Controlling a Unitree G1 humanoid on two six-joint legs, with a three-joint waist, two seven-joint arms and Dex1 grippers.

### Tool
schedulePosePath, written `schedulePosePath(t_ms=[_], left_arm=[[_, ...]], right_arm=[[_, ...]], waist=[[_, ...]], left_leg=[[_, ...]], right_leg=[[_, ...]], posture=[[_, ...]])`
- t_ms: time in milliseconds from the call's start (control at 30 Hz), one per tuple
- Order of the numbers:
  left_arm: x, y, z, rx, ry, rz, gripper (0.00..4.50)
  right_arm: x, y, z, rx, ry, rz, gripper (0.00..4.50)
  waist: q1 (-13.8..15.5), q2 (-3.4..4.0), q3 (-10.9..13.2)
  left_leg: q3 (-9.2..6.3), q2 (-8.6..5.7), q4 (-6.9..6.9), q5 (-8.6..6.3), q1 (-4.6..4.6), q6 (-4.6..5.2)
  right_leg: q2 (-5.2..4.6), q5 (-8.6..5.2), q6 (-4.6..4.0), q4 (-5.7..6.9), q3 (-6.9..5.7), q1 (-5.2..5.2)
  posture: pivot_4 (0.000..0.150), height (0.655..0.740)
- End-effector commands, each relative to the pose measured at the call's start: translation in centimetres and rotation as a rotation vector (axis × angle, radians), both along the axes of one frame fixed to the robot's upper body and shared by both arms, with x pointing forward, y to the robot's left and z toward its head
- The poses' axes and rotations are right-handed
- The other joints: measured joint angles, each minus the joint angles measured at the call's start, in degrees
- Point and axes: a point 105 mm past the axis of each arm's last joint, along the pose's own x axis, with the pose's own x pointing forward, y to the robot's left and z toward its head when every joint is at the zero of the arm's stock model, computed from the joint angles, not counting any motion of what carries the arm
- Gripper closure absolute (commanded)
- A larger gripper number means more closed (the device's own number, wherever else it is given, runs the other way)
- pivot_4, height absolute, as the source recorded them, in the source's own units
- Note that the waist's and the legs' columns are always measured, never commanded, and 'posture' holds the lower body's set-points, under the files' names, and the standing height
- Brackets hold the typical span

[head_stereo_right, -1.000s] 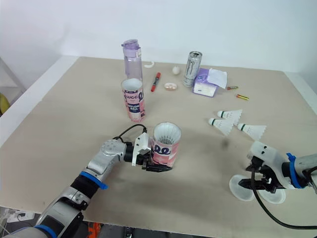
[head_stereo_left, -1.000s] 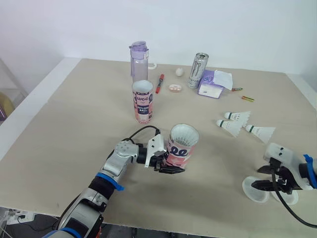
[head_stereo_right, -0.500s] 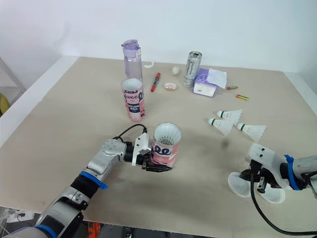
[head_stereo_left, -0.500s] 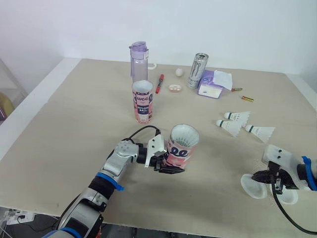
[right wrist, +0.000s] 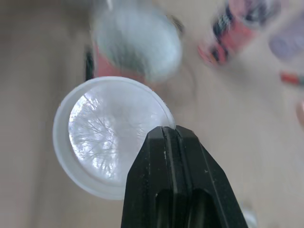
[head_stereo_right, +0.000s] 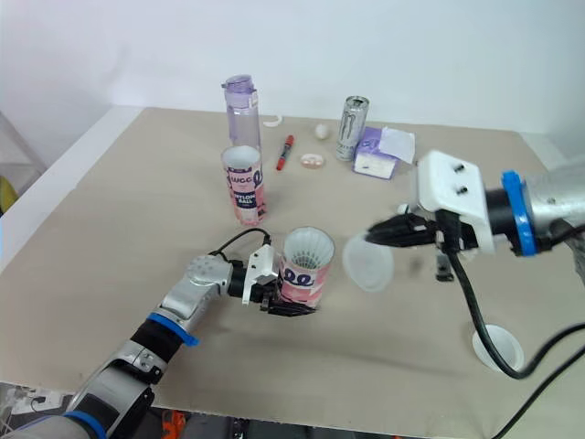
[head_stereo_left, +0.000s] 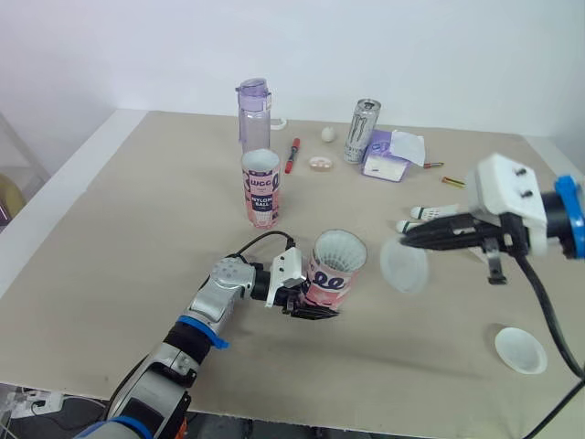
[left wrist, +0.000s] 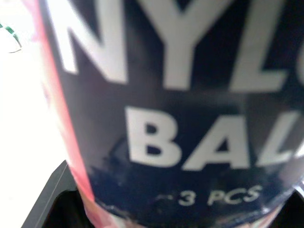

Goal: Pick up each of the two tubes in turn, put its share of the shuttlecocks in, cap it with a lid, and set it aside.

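My right gripper [head_stereo_left: 407, 240] has its two black fingers pinched flat together on the rim of a clear lid [head_stereo_left: 403, 266], which hangs tilted off the tips, above the table [head_stereo_left: 137, 229]. (On the right wrist camera I see no gap between the fingertips [right wrist: 161, 142].) The lid is at 3 o'clock from the tube [head_stereo_left: 334, 271], just beside its mouth but apart from it.

My left gripper [head_stereo_left: 307, 300] is clamped around the lower part of that pink-and-black tube and holds it close to upright, leaning slightly. I cannot tell whether its base touches the table. The white skirt of a shuttlecock [head_stereo_left: 340, 249] shows in the open mouth.

From the held tube, the second tube [head_stereo_left: 261, 187] stands upright and uncapped at 11 o'clock, well apart. A spare lid [head_stereo_left: 521, 350] lies flat on the table at 4 o'clock, well apart. A loose shuttlecock [head_stereo_left: 439, 212] lies at 2 o'clock, partly behind the right gripper.

At the far edge, around 12 o'clock, stand a water bottle [head_stereo_left: 254, 114] and a can [head_stereo_left: 365, 131], with a red marker [head_stereo_left: 293, 154] lying between them.
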Motion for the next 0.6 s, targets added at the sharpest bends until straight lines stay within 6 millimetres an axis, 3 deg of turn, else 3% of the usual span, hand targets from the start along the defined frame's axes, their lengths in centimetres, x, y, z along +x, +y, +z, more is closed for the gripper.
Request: schedulePosePath(t_ms=[33, 267, 600], left_arm=[[-0.7, -0.2, -2.3, 0.068, 0.061, -0.012, 1.43], [-0.7, -0.2, -2.3, 0.064, 0.063, -0.002, 1.43], [-0.7, 0.2, -2.5, 0.067, 0.075, 0.019, 1.43]], right_arm=[[0.3, 2.1, 0.3, -0.039, -0.009, 0.083, 4.45], [2.2, 4.1, 0.2, -0.09, -0.042, 0.154, 4.45], [3.7, 3.6, -0.3, -0.158, -0.077, 0.166, 4.45]], waist=[[0.2, -0.06, 0.0], [0.3, -0.11, 0.0], [0.3, -0.1, 0.0]], left_leg=[[-0.01, -0.02, 0.0, 0.0, -0.02, 0.0], [-0.08, -0.04, 0.09, 0.0, -0.31, 0.05], [-0.06, -0.04, 0.11, 0.0, -0.26, 0.05]], right_leg=[[0.0, 0.0, -0.01, 0.0, -0.02, -0.01], [-0.14, -0.03, 0.04, 0.0, -0.11, -0.09], [-0.06, 0.02, 0.02, 0.08, -0.24, -0.06]], posture=[[0.15, 0.74], [0.15, 0.74], [0.15, 0.74]])
